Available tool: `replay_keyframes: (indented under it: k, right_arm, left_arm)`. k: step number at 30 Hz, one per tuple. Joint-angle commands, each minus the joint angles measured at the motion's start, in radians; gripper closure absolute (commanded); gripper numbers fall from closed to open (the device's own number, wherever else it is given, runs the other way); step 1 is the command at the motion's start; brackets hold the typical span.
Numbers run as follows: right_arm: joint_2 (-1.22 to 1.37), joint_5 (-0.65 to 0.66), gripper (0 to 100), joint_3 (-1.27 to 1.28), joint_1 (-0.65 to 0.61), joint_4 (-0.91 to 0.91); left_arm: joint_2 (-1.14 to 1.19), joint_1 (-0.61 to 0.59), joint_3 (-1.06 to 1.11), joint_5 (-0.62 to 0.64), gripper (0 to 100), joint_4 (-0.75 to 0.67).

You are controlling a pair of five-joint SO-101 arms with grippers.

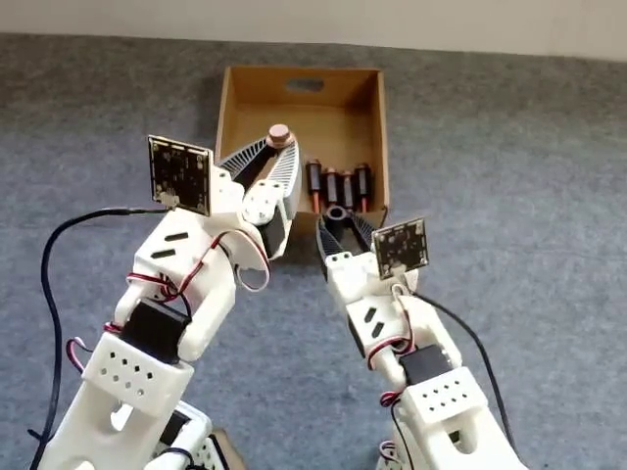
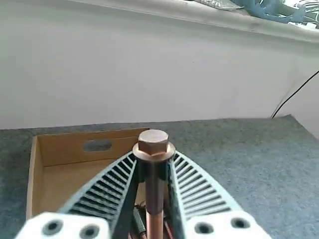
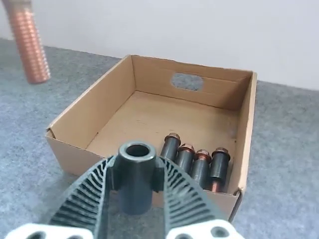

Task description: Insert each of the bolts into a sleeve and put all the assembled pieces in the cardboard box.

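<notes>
While the bolt [image 2: 154, 191] is held tight, head up, by the left gripper [image 2: 154, 157] high beside the cardboard box [image 3: 112, 97], the sleeve [image 3: 135, 177] is pinched upright by the right gripper [image 3: 135, 162] at the box's front wall. Four finished pieces [image 3: 197, 162] are laid inside.

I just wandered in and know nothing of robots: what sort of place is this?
Probably a small robot test bench rather than a factory. A white left arm and right arm stand over a grey mat by a plain wall, with a cardboard box holding four sleeved bolts.
</notes>
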Motion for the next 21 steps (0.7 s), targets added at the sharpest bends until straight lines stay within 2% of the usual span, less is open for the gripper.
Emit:
replay_keyframes:
  k: [1,6,12,21]
  right_arm:
    - [-0.091,0.021,99.3,0.001,-0.008,-0.016]
    - [-0.271,0.028,99.3,0.091,-0.007,-0.016]
    - [-0.427,0.028,99.3,0.179,-0.008,-0.018]
    - [-0.469,0.028,99.3,0.213,-0.008,-0.018]
  left_arm:
    - [-0.019,0.015,-0.059,0.009,99,0.0]
    - [-0.012,0.016,-0.058,0.009,99,0.0]
    - [-0.012,0.082,-0.039,0.009,99,-0.002]
    - [-0.012,0.16,0.068,0.008,99,-0.167]
